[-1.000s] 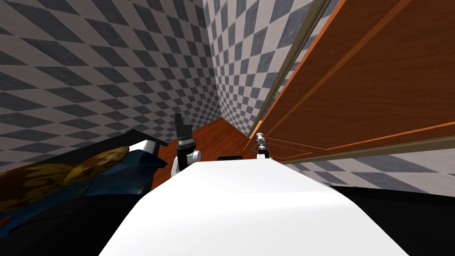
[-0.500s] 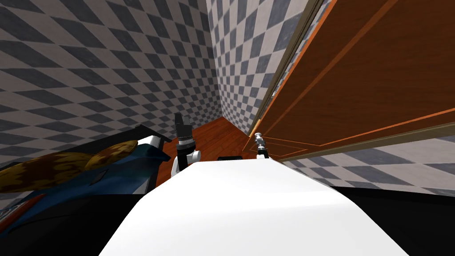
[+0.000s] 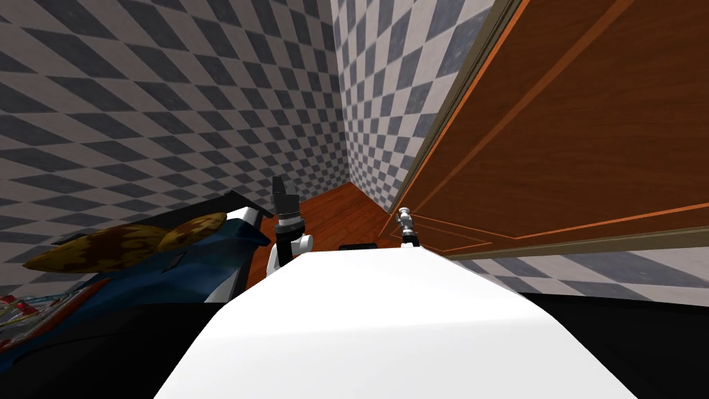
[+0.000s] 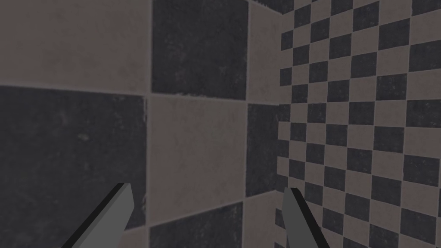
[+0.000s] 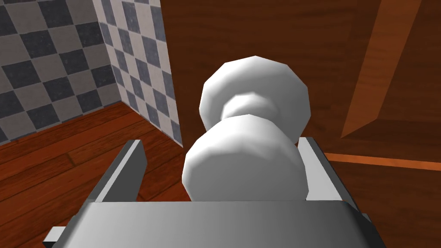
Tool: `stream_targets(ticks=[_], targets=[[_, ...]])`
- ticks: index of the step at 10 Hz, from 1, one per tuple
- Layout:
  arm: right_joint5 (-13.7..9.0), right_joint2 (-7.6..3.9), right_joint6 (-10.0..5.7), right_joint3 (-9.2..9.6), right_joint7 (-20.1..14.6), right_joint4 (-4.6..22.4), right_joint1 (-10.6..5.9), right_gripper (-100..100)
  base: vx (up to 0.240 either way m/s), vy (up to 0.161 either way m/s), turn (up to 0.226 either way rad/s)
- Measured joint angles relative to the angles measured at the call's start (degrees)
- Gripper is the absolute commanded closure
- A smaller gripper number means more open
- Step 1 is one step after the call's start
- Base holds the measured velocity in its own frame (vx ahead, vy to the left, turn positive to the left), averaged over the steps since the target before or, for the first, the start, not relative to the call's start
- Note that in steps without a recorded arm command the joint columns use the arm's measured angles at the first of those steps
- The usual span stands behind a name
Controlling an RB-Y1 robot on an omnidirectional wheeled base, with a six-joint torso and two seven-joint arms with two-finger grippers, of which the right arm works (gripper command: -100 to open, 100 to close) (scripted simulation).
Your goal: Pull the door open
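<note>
The brown panelled door (image 3: 588, 138) fills the right side of the head view, with a grey-brown frame (image 3: 450, 104) along its left edge. Its white double-ball knob (image 5: 250, 129) sits between the fingers of my right gripper (image 5: 222, 144). That gripper is open: one finger touches the knob's side and the other stands a little apart from it. In the head view the knob (image 3: 404, 210) shows just above my right hand, at the door's lower left corner. My left gripper (image 4: 206, 189) is open and holds nothing; it points up (image 3: 280, 185) beside the bed.
A bed with a blue cover (image 3: 173, 270) and brown-yellow pillows (image 3: 118, 246) stands close on my left. Checkered walls (image 3: 208, 104) meet in a corner ahead. A strip of wood floor (image 3: 332, 215) runs between the bed and the door.
My head view has swung, so more of the bed shows and it sits further right. The sliver of checkered wall between door edge and frame has narrowed. Both hands hold their places.
</note>
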Motion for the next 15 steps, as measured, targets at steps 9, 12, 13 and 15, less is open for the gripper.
stream_targets(ticks=[9, 12, 13, 15], targets=[[1.88, -0.19, -0.24, 2.85, -1.00, -2.79, 2.20, 100, -0.093, -0.016, 0.009], [2.51, -0.12, 0.58, 3.79, -0.84, -6.08, 3.56, 100, -0.208, -0.047, -0.086], [2.78, 0.01, 0.21, 4.28, -1.09, -5.68, 3.39, 100, -0.195, -0.023, -0.083], [3.15, 0.35, 0.09, 5.00, -1.27, -5.40, 3.19, 100, -0.162, -0.010, -0.066]])
